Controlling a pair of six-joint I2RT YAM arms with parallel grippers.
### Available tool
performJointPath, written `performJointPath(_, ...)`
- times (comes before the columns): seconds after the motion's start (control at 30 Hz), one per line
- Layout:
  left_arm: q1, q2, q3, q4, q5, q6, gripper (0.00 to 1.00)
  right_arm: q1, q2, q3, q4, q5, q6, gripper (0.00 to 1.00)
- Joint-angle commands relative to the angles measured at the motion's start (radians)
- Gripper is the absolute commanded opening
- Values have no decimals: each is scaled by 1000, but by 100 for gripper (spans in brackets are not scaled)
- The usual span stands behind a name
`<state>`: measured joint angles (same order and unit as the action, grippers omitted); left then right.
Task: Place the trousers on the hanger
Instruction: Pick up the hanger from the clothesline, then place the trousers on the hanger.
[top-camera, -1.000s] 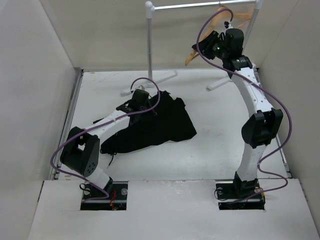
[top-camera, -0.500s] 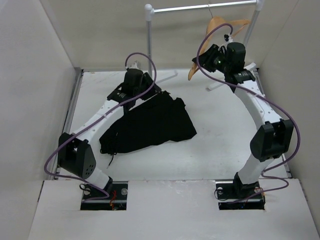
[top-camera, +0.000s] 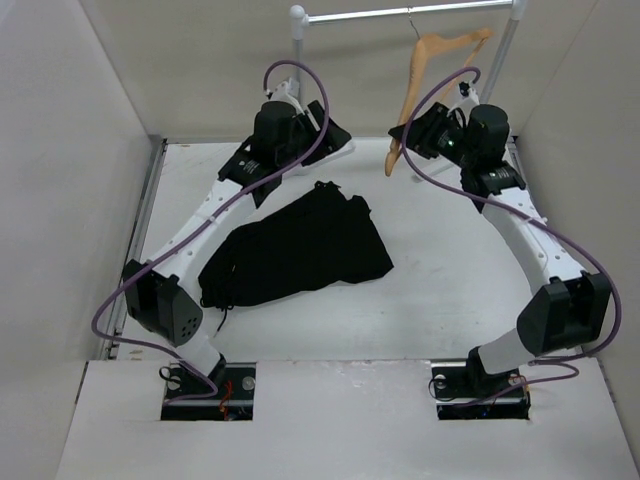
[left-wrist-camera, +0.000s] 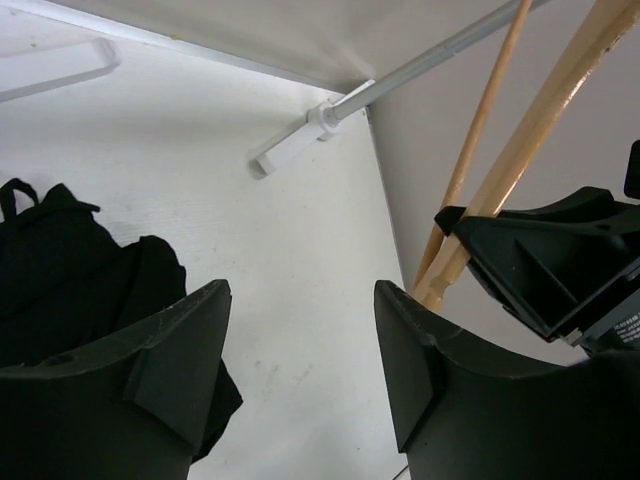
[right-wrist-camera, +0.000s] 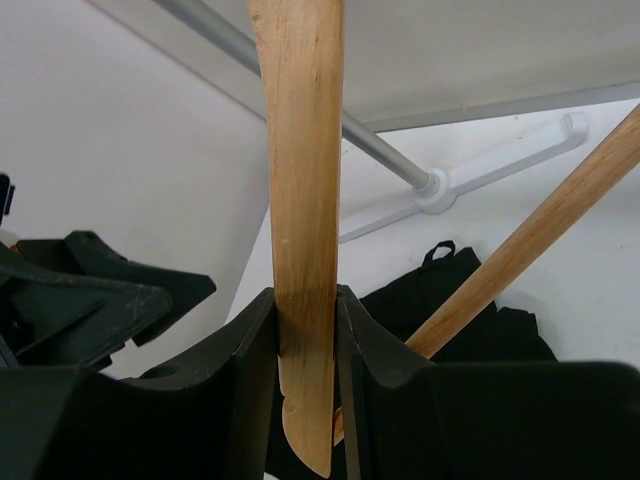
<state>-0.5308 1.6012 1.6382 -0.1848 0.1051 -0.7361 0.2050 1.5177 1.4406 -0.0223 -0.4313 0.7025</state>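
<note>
Wooden and light tan, the hanger (top-camera: 430, 44) is hanging by its hook from the rail of the silver rack (top-camera: 400, 13) and tilting steeply. Our right pincer (top-camera: 418, 135) is pinching its lower arm near the tip. We are finding a tiny white label (left-wrist-camera: 620, 330) on the right pincer's body in the left wrist view, and it is too small to read.

The right wrist view is showing what the top view hides: both fingers are pressing flat against the wood, with the arm's end poking out just below them. The hanger's second bar is crossing behind, and a hanging loop (right-wrist-camera: 438, 250) is sticking up from the trousers (right-wrist-camera: 450, 290). The left wrist view is showing our left pincer (left-wrist-camera: 300, 300) spread wide and holding nothing, with bare desk (left-wrist-camera: 300, 230) between its fingers. In that view the trousers are lying to the left and the clamped hanger is standing to the right.

From above, the black trousers are lying bunched on the middle of the desk, apart from both arms. A second ago our left pincer was sitting low over the cloth. Now it is raised at the back by the rack's foot, and the hanger is leaning further down.
</note>
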Motion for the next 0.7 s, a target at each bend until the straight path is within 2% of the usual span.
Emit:
performJointPath(0.0,-36,35,95,10,21,35,58,6,-65,-40,153,-47,-29,14)
performJointPath(0.2,-103,85,198,4,27,55,60,7,-149,-156,168,-52,-15,13)
performJointPath(0.67,-194,184,221,2,-57,171,62,128,-266,-462,114,-32,23,12)
